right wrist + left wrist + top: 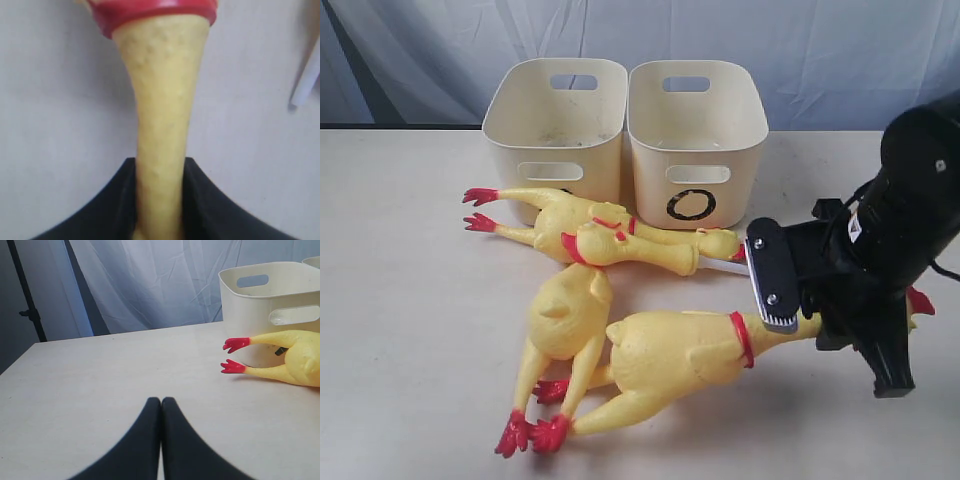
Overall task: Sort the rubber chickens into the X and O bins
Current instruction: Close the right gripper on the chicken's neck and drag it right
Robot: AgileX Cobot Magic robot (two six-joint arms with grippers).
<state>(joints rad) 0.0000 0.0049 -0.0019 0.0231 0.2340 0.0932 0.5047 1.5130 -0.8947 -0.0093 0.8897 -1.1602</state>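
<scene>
Two cream bins stand side by side at the back: the O bin (720, 160) on the right, and a left bin (510, 150) whose mark a chicken covers. One rubber chicken (545, 215) lies along the bins' fronts, red feet to the left. A neck piece (640, 252) with a white tube (722, 268) lies against it, and a body piece (565, 315) lies below. My right gripper (790, 322) is shut on the neck (160, 125) of the front chicken (665, 360). My left gripper (161, 401) is shut and empty over bare table, away from the chicken feet (235, 345).
A pale cloth backdrop hangs behind the table. The table's left side (100, 370) is bare. In the left wrist view the left bin (250, 310) stands behind the back chicken's body (300, 360), and a dark stand (30, 315) is beyond the table's far edge.
</scene>
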